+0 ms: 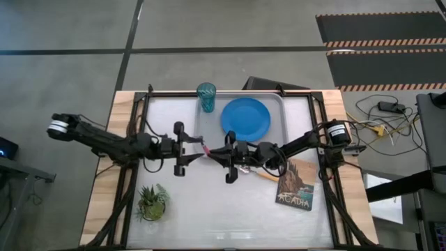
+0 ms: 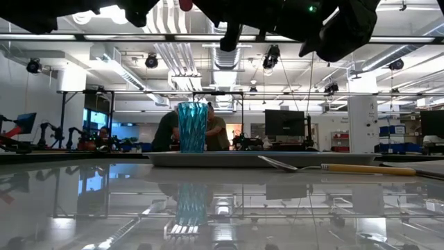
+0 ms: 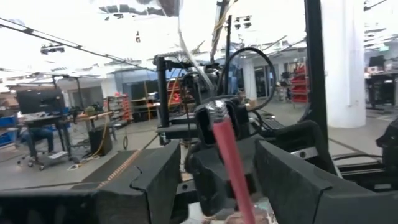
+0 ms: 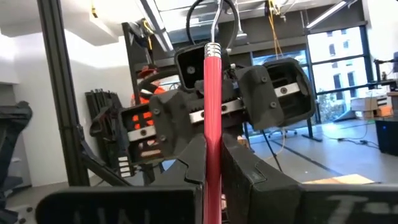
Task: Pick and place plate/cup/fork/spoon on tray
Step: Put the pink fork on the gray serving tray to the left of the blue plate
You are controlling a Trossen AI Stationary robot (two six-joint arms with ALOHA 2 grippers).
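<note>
The fork (image 1: pixel 206 148), with a pink-red handle, is high above the table's middle, between my two grippers, which face each other. My right gripper (image 1: pixel 219 153) is shut on it. My left gripper (image 1: pixel 193 148) is open, with its fingers on either side of the handle (image 3: pixel 227 155); I see no touch. The blue plate (image 1: pixel 245 117) and the teal cup (image 1: pixel 206 96) stand on the grey tray (image 1: pixel 280 99) at the far side. The orange-handled spoon (image 2: pixel 326 167) lies on the table near the tray's front. My right gripper pinches the fork's pink handle (image 4: pixel 212 146) between its two fingers, low on the handle. The fingers come level from the table's right side. The fork stands roughly upright, its metal neck (image 4: pixel 214 25) up, lifted clear of the table.
A dark picture book (image 1: pixel 296 185) lies at the near right, close to the spoon (image 1: pixel 265 174). A small potted plant (image 1: pixel 152 202) stands at the near left. The table between them is bare.
</note>
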